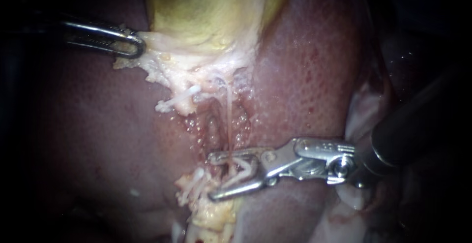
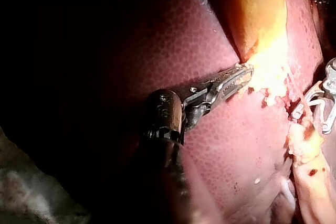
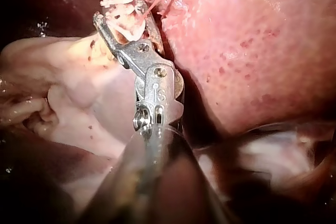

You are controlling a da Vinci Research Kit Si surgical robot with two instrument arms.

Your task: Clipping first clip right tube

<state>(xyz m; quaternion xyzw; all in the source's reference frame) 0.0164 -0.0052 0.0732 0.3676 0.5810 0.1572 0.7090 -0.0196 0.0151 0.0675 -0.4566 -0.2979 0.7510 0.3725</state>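
The left instrument (image 1: 136,46) is clamping the gallbladder (image 1: 206,7) edge taut, stretching the right tube (image 1: 229,120) — the right instrument (image 1: 212,176), jaws apart, is straddling it with 1 clip (image 1: 243,167).

We record the reddish-brown, mottled liver (image 1: 305,66) as the bearing surface; it spans the endoscope frame. At top centre a yellow-green gallbladder (image 1: 206,7) lies on it, whitish frayed fatty tissue (image 1: 182,63) fringing its lower edge. A thin pale tube (image 1: 228,115) runs down the liver's central cleft to a cream lump of fat (image 1: 211,216) at bottom centre.
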